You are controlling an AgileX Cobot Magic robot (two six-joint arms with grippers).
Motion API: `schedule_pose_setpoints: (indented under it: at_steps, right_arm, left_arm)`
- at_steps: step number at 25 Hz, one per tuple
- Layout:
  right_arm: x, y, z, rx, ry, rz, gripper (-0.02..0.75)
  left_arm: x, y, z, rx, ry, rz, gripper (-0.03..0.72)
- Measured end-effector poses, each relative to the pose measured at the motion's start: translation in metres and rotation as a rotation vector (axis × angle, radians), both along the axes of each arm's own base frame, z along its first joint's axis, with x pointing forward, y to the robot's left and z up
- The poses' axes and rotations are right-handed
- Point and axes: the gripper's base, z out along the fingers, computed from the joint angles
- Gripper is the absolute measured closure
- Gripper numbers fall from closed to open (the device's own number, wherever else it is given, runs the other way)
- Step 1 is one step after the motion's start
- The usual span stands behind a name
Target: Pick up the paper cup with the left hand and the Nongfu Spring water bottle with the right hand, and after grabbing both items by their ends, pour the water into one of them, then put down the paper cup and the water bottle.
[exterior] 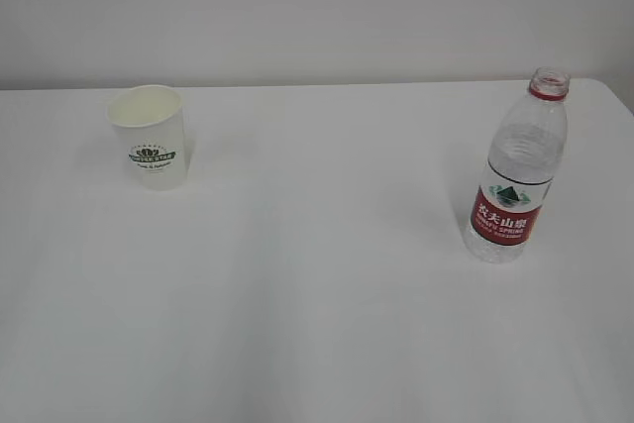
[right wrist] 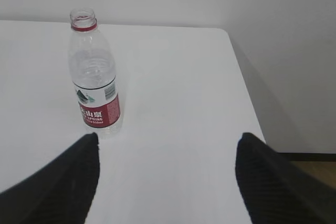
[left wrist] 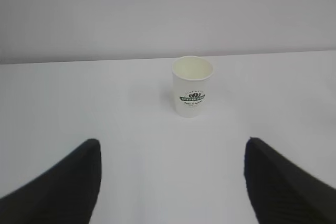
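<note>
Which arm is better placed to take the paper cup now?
Left. Its open pincer faces the cup straight ahead; the right pincer looks at the bottle.

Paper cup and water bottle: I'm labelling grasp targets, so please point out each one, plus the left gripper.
paper cup (exterior: 154, 151), exterior view, on its logo side.
Nongfu Spring water bottle (exterior: 509, 207), exterior view, on the red label.
left gripper (left wrist: 172, 182), left wrist view, midway between its open fingertips.
</note>
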Motion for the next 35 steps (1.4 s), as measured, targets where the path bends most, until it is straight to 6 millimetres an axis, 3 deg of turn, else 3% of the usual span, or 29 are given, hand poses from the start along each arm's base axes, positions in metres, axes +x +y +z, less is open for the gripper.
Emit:
schedule_pose_setpoints:
  at_steps: [11,22,35]
  right_arm:
    - [0.005,0.001,0.003,0.009,-0.023,0.007,0.123]
    - [0.008,0.003,0.006,0.030,-0.051,0.029,0.123]
    - [0.061,0.012,-0.004,0.078,0.123,0.091,0.124]
  left_arm:
    - [0.003,-0.002,0.001,-0.030,0.009,-0.015,0.097]
    - [0.057,-0.006,-0.003,-0.039,0.152,-0.007,0.097]
    - [0.088,-0.009,-0.005,-0.082,0.160,0.000,0.097]
